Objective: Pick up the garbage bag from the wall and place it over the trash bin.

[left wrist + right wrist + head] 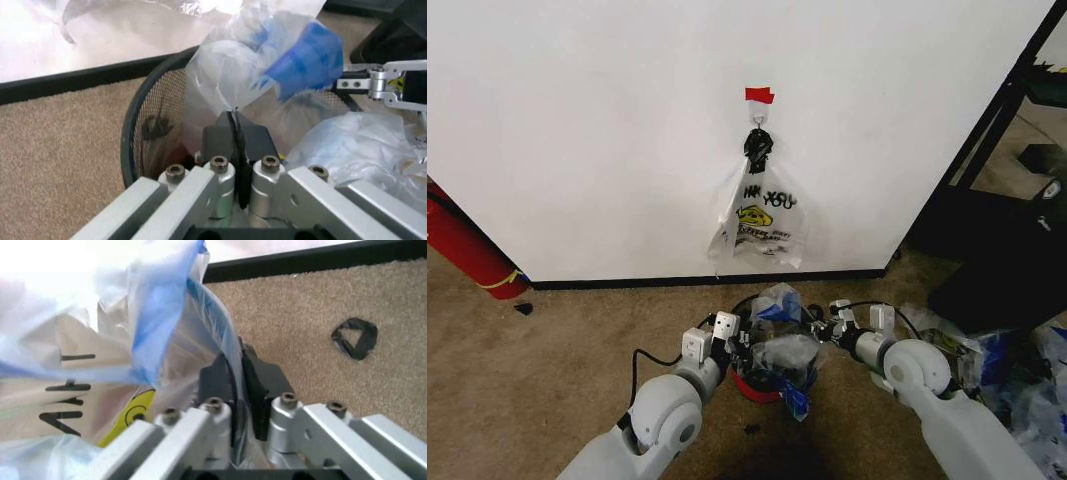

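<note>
The garbage bag (779, 305) is off the wall (607, 130) and gathered over the trash bin (762, 385), which stands on the carpet (567, 340) just in front of the black baseboard (677, 282). The left gripper (235, 131) is at the bin's left rim with its fingers closed on the bag's film. The right gripper (233, 376) is at the right rim, fingers likewise pinched on a fold of the bag. A second bag with a yellow smiley face (762, 215) hangs from the hook (758, 122) under the red tape strip (759, 95); it is not the work item. Handling judgement: the film is very light, limp and slippery, and tears easily on the mesh. Grip the mouth hem at opposite sides, not the clear printed body, and keep it taut while spreading over the rim.
</note>
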{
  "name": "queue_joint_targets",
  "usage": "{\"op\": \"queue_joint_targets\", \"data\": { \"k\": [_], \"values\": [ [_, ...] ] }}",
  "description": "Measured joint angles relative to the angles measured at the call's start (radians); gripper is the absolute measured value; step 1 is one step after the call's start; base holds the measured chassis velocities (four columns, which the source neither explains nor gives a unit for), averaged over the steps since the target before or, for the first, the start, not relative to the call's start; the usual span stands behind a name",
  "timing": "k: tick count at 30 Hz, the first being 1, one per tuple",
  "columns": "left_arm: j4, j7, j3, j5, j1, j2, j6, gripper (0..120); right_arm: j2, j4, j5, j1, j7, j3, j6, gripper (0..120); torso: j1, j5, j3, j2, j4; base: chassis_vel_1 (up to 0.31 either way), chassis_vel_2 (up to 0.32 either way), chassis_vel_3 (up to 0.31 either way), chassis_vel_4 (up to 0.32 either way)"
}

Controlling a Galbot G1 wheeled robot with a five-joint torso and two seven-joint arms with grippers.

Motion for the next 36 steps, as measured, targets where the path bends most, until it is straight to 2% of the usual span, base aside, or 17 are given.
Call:
{"op": "queue_joint_targets", "data": {
  "k": [2,13,16,17,21,25,30,33,36],
  "values": [
    [-0.003,0.000,-0.003,0.008,0.013,-0.002,-0.010,0,0.009,0.013,0.000,-0.020,0.018,0.005,0.022,0,0.000,0.0001,0.000,0.000,0.0000,0.000,0.000,0.000,0.000],
    [-0.008,0.002,-0.011,0.036,0.046,-0.007,-0.038,0,0.020,0.045,-0.031,-0.109,0.016,0.030,0.053,0,0.000,-0.0004,0.000,0.000,-0.0003,0.000,0.000,0.000,0.000],
    [-0.037,0.005,-0.018,0.049,0.068,-0.008,-0.055,0,0.023,0.079,-0.035,-0.162,-0.008,0.038,0.155,0,0.000,0.0004,0.000,0.000,-0.0001,0.000,0.000,0.000,0.000],
    [-0.037,0.005,-0.018,0.049,0.068,-0.008,-0.055,0,0.023,0.079,-0.035,-0.162,-0.008,0.038,0.155,0,0.000,0.0004,0.000,0.000,-0.0001,0.000,0.000,0.000,0.000],
    [-0.076,0.031,-0.042,0.122,0.116,-0.013,-0.114,0,0.048,0.135,-0.019,-0.209,-0.003,0.058,0.315,0,0.000,-0.0003,0.000,0.000,0.0000,0.000,0.000,0.000,0.000],
    [-0.096,0.042,-0.057,0.166,0.141,-0.018,-0.144,0,0.061,0.161,-0.013,-0.233,0.010,0.067,0.368,0,0.000,0.0003,0.000,0.000,0.0001,0.000,0.000,0.000,0.000],
    [-0.143,0.062,-0.105,0.280,0.202,-0.038,-0.218,0,0.077,0.234,-0.054,-0.325,-0.014,0.108,0.469,0,0.000,0.0000,0.000,0.000,0.0000,0.000,0.000,0.000,0.000],
    [-0.140,0.051,-0.116,0.294,0.208,-0.049,-0.225,0,0.078,0.259,-0.054,-0.351,-0.024,0.118,0.485,0,0.000,0.0000,0.000,0.000,-0.0001,0.000,0.000,0.000,0.000],
    [-0.092,0.028,-0.135,0.299,0.201,-0.065,-0.233,0,0.071,0.303,-0.044,-0.379,-0.038,0.122,0.469,0,0.000,-0.0001,0.000,0.000,0.0000,0.000,0.000,0.000,0.000]
  ]
}}
